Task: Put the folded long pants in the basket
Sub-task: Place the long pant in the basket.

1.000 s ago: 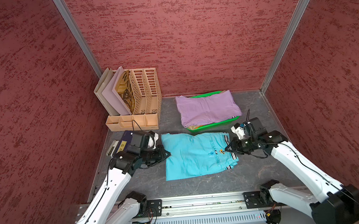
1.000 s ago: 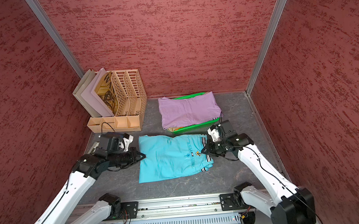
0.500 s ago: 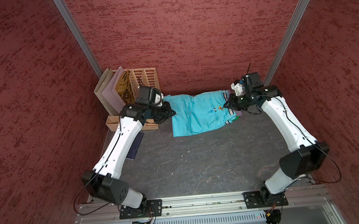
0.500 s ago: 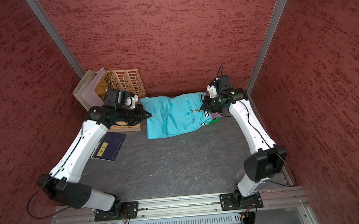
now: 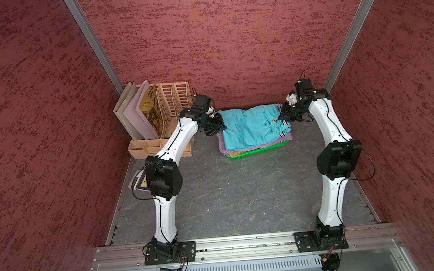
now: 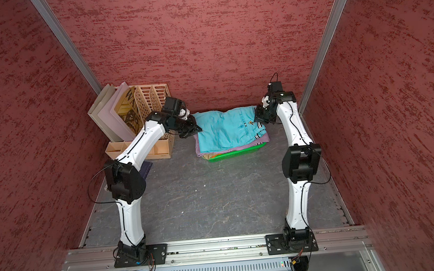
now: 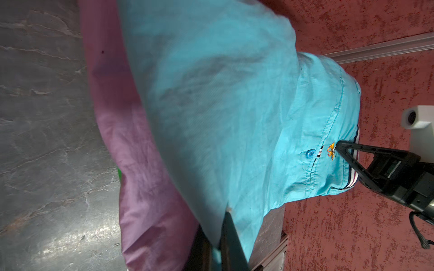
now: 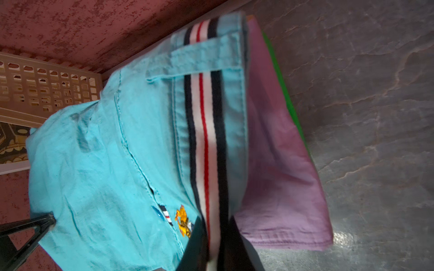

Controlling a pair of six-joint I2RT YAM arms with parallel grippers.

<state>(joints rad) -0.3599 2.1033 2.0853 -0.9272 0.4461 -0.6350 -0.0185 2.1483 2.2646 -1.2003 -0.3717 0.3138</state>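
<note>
The teal folded long pants [image 5: 252, 127] [image 6: 226, 132] hang spread from both my grippers above the lilac pants [image 5: 278, 142] [image 6: 263, 138] in the green basket [image 5: 260, 152] [image 6: 236, 154] at the back wall. A tan fold [image 5: 235, 154] peeks out under the lilac. My left gripper [image 5: 220, 126] [image 7: 217, 225] is shut on the teal cloth's [image 7: 223, 93] plain edge. My right gripper [image 5: 281, 116] [image 8: 215, 225] is shut on the striped waistband [image 8: 204, 140]. Most of the basket is hidden under the stack; only its near wall shows.
A peach file rack [image 5: 173, 105] [image 6: 153, 98] holding folders stands just left of the basket, close to my left arm. A dark flat book [image 6: 147, 167] lies on the floor by the left elbow. The red back wall [image 5: 230, 60] is right behind the stack.
Both arms carried the teal pants from the front of the table to the back. The pants now hang above the lilac pair over the basket, both grips unchanged.
</note>
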